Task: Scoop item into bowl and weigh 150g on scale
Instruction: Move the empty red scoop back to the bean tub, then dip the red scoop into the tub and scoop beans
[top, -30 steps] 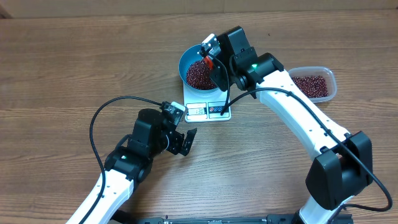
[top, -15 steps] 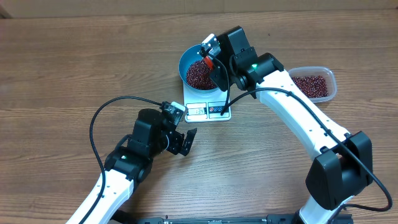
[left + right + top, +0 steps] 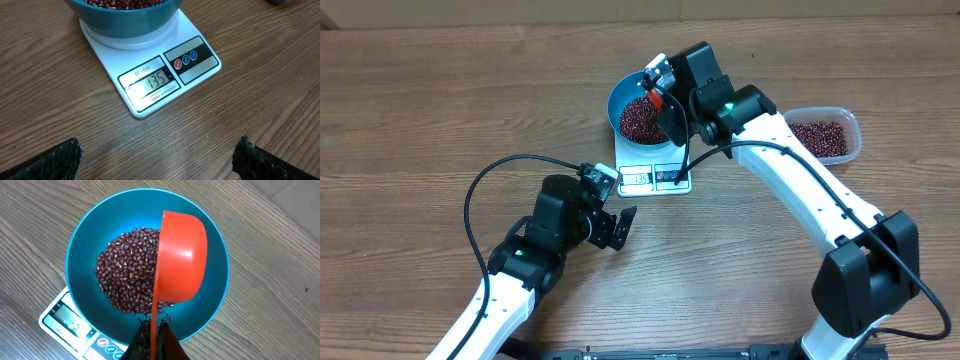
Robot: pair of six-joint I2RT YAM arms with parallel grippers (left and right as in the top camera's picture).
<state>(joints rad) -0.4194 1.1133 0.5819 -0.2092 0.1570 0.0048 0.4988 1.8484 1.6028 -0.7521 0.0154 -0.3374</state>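
Just over bowl (image 3: pixel 82 245): right hand (image 3: pixel 152 337), scoop (image 3: pixel 182 255).

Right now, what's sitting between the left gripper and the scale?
Nothing: only bare wooden table separates the open left gripper from the scale, as the left wrist view shows.

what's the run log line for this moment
right tool: shut on red scoop, tipped over blue bowl | left tool: open, empty | beans: in bowl | scale: reads 135
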